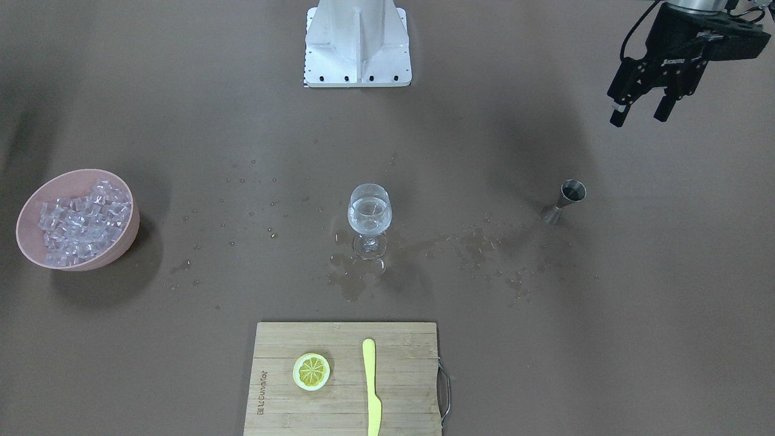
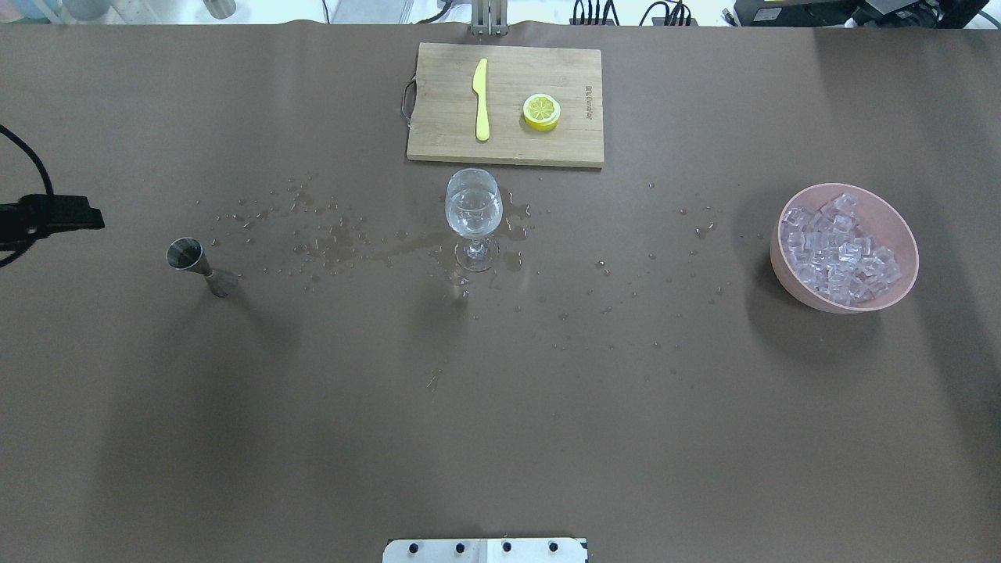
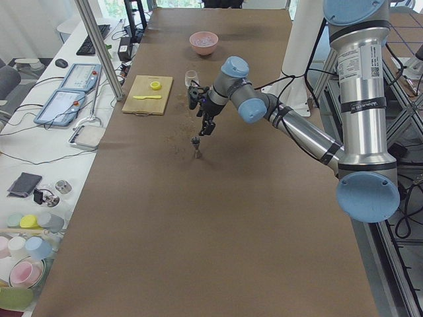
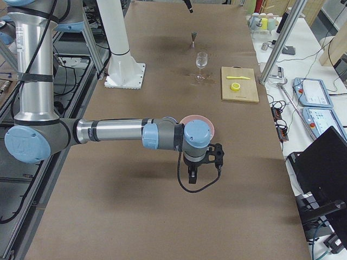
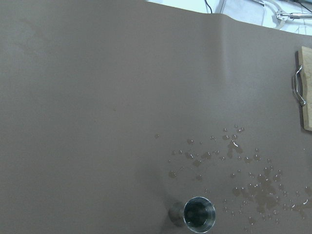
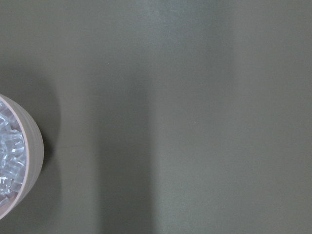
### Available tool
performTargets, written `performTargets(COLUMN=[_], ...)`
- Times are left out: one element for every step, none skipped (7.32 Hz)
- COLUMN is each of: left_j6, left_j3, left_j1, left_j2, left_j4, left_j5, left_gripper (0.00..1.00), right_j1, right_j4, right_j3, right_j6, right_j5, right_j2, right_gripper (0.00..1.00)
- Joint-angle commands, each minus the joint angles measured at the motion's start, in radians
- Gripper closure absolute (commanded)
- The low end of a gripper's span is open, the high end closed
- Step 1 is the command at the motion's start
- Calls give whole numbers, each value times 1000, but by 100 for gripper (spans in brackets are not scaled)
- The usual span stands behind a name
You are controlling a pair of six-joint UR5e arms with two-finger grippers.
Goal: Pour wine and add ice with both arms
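A wine glass (image 1: 369,215) with a little clear wine stands upright at mid table, also in the overhead view (image 2: 472,215). A steel jigger (image 1: 564,203) stands upright on the robot's left; it also shows in the left wrist view (image 5: 199,214). A pink bowl (image 1: 27,239) full of small clear ice cubes (image 1: 82,221) sits on the robot's right, also in the overhead view (image 2: 843,246). My left gripper (image 1: 639,118) is open and empty, raised behind and outside the jigger. My right gripper (image 4: 203,165) hangs beyond the bowl, seen only from the side; I cannot tell whether it is open or closed.
A wooden cutting board (image 1: 339,406) lies at the far edge with a lemon slice (image 1: 311,371) and a yellow knife (image 1: 371,387). Spilled droplets (image 1: 484,254) and a wet patch surround the glass. The white base block (image 1: 357,42) is at the robot's side.
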State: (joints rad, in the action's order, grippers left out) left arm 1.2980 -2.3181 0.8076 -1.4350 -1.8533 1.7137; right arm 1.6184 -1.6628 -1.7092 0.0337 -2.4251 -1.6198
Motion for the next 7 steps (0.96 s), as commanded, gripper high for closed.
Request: performTargets(left_j6=[163,252,301,338,372,395,403], left_j3=[-15,-11,-3,5,29,69,118], left_j1=[-207,-303,-371,-408,-457,-491,-508], left_j2=[-110,-143,-143,-143,-143,-156,-168], left_j4=[214,270,273,275,279,301,301], left_j5=[-243,-355,-429,-463,-538,-622,-711], left_gripper=[2,2,2,2,2,2,2], right_j1=[0,0,-2,-3,-3,-5,-8], right_j4=[0,-2,-2,-2,-2,-2,-2], right_j3=[2,2,3,8,13,16,16], right_j6=[0,0,0,0,-2,-2,-3], right_j5=[0,-2,0,1,0,-2,-5], right_j2=[0,0,3,9,12,12,12], right_gripper=[0,0,0,0,0,0,0])
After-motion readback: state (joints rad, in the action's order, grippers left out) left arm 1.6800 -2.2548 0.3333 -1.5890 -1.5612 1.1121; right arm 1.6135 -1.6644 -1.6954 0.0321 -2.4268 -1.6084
